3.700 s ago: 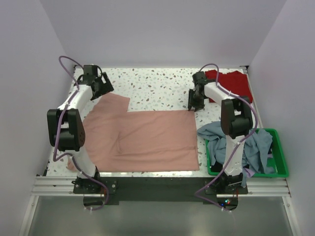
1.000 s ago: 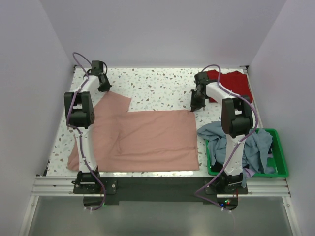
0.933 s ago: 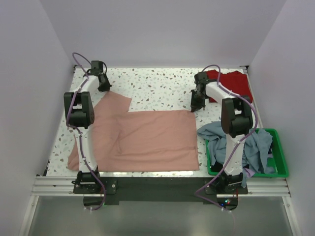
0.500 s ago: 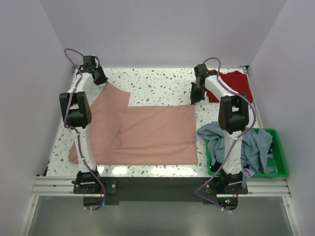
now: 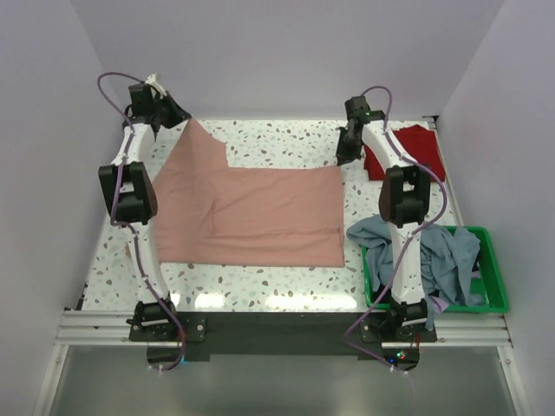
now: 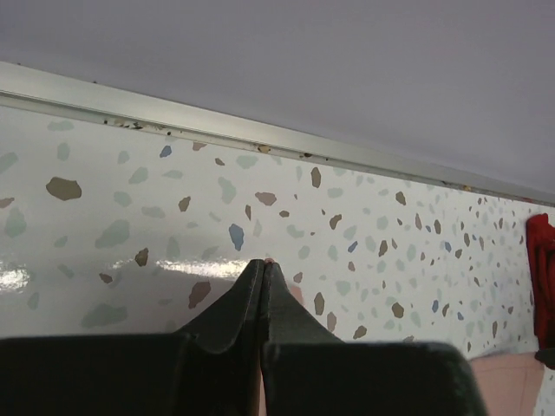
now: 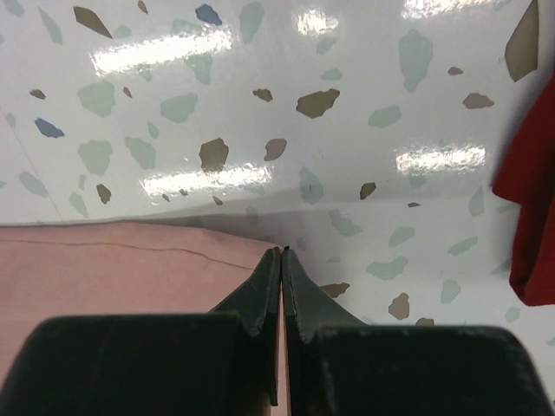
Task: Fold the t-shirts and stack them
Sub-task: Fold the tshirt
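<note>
A salmon-pink t-shirt (image 5: 251,212) lies spread flat across the middle of the table. My left gripper (image 5: 180,116) is shut on its far left corner, close to the back wall. In the left wrist view only a sliver of pink shows between the closed fingertips (image 6: 263,265). My right gripper (image 5: 344,158) is shut on the far right corner, and the right wrist view shows the fingers (image 7: 282,254) pinching the pink hem (image 7: 130,277). A deep red t-shirt (image 5: 408,147) lies at the back right, also visible as the red shirt (image 7: 529,208). Blue-grey t-shirts (image 5: 381,234) spill from the basket.
A green plastic basket (image 5: 496,277) stands at the near right and holds a heap of cloth hanging over its left rim. The back wall and a metal rail (image 6: 173,108) run just beyond the left gripper. White walls enclose the speckled table (image 5: 277,143).
Both arms have moved toward the far edge with the pink t-shirt's far corners in them. The whole shirt has slid away from the near edge, and the left gripper now sits higher by the back wall.
</note>
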{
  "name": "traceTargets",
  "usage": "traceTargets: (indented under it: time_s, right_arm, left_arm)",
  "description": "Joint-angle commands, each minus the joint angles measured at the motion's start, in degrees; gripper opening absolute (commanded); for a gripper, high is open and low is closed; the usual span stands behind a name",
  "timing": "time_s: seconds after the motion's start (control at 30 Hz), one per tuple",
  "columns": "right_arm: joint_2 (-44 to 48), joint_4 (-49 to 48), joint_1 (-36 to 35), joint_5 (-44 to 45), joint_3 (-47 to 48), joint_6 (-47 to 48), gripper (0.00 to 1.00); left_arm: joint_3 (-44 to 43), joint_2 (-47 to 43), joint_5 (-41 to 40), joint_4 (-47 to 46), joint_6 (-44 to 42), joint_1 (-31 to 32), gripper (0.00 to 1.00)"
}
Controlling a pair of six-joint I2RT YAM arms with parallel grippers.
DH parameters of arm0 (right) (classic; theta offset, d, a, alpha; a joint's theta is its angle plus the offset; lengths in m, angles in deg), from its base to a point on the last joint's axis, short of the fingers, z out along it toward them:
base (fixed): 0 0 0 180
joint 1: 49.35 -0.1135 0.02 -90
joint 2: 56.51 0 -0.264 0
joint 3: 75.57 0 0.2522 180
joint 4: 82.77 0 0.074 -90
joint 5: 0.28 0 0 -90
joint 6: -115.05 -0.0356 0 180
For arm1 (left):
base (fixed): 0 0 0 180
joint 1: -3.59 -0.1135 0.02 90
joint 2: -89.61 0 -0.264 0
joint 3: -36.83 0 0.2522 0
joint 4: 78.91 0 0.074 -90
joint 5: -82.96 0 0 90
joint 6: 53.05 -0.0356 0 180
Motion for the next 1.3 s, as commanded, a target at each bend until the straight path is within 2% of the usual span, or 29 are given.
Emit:
traceTargets:
  time_s: [0.0, 0.17, 0.2, 0.3, 0.4, 0.53, 0.67, 0.77, 1.07, 1.27]
  right_arm:
    - [0.27, 1.64, 0.51, 0.58, 3.78, -0.83, 0.00]
    - [5.18, -1.88, 0.59, -1.62, -2.63, -0.66, 0.00]
    - [5.98, -3.01, 0.51, -2.14, -5.43, -0.57, 0.00]
    - [9.75, -4.69, 0.51, -3.63, -11.23, -0.05, 0.00]
    - [13.36, -6.18, 0.33, -4.87, -16.42, 0.57, 0.00]
    - [16.79, -6.63, -0.02, -5.75, -21.27, 1.45, 0.00]
    - [19.95, -7.68, -0.63, -6.28, -26.10, 1.45, 0.00]
    - [22.24, -8.21, -1.07, -6.45, -29.35, 1.36, 0.00]
    - [29.53, -9.70, -2.04, -5.66, -39.20, 1.28, 0.00]
    - [32.96, -10.23, -2.31, -5.40, -43.68, 0.75, 0.00]
  left_arm:
    - [-1.25, -2.46, 8.26, -5.71, 0.05, -1.68, 0.00]
    - [14.20, -12.04, 9.94, -8.00, -3.46, -2.30, 0.00]
    - [19.53, -13.70, 10.46, -9.22, -4.25, -2.38, 0.00]
    - [28.42, -19.60, 10.81, -9.85, -6.79, -3.09, 0.00]
    - [34.15, -24.17, 10.90, -7.58, -10.13, -3.26, 0.00]
    - [39.18, -29.70, 7.84, -3.26, -13.66, -3.26, 0.00]
    - [43.84, -34.63, -3.82, 1.39, -14.98, -3.53, 0.00]
    - [46.91, -37.88, -8.76, 3.68, -15.86, -3.70, 0.00]
    - [55.18, -48.25, -19.58, 7.20, -16.39, -3.79, 0.00]
    - [61.06, -57.22, -23.45, 6.50, -16.48, -3.79, 0.00]
